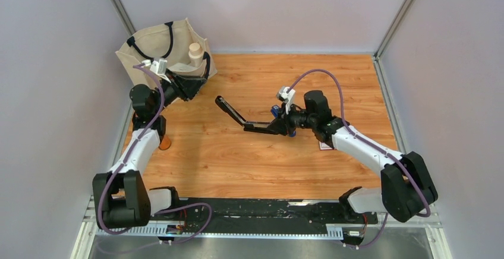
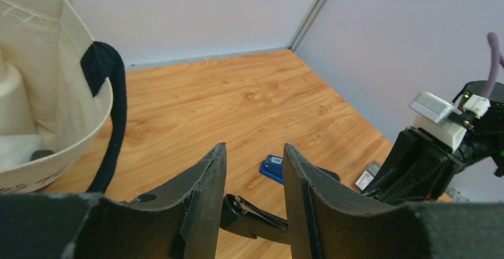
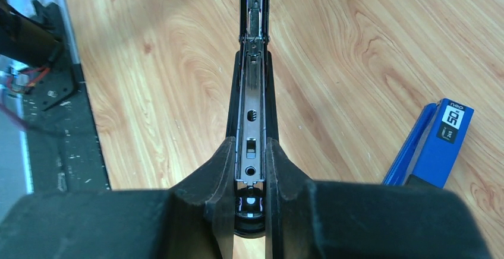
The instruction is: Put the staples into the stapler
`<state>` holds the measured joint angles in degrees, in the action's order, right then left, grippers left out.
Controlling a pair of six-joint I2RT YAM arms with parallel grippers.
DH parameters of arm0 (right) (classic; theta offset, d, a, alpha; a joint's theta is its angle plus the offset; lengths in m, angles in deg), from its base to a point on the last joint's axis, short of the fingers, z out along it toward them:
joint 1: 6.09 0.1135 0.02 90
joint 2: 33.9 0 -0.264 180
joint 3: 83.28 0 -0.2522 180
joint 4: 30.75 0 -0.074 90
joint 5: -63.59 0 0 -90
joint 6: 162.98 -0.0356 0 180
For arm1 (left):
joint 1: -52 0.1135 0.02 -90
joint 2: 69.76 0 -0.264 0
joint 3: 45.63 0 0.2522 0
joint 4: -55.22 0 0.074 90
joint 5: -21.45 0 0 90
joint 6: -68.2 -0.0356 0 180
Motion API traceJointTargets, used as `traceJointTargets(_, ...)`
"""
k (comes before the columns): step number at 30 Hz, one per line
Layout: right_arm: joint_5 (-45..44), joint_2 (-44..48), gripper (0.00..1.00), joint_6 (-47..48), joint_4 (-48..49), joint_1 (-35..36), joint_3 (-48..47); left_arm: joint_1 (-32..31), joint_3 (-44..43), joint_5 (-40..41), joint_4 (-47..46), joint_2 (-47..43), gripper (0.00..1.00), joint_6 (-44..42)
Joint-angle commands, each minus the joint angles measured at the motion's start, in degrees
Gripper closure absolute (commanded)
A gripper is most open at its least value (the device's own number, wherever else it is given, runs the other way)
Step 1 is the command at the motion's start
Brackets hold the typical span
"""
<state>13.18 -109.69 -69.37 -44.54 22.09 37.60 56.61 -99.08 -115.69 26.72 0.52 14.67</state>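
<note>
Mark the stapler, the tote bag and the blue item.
stapler (image 3: 252, 92): right wrist view, open metal channel.
tote bag (image 1: 185, 33): top external view, canvas side wall.
blue item (image 3: 438, 147): right wrist view, flat top face.

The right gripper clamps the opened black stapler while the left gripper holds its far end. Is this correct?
Not quite. The right gripper does clamp the opened black stapler, but the left gripper holds nothing: its jaws stand open beside the tote bag, as the left wrist view shows.
</note>
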Motion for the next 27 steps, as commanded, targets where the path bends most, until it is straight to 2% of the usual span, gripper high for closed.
traceJointTargets(1, -10.39, -1.55, 1.0, 3.15, 7.76, 3.62, 0.63, -0.91, -2.68, 3.97, 12.27, -4.89, 0.51, -13.78)
traceJointTargets(5, -15.77, -4.8, 1.0, 3.33, 9.26, 5.65, 0.81, -1.87, -1.8, 4.42, 13.96, -5.42, 0.51, -15.9)
traceJointTargets(11, -23.14, -7.35, 1.0, 6.57, 6.45, 10.13, -2.09, -4.42, -1.36, 5.91, 16.77, -3.49, 0.51, -19.85)
traceJointTargets(16, -28.07, -9.99, 1.0, 9.65, 5.13, 13.12, -2.97, -8.72, -1.89, 8.63, 20.46, -0.59, 0.51, -22.4)
traceJointTargets(27, -27.47, -13.42, 1.0, 10.09, 2.24, 13.39, -2.36, -11.1, -3.74, 10.66, 25.21, 10.13, 0.54, -24.51)
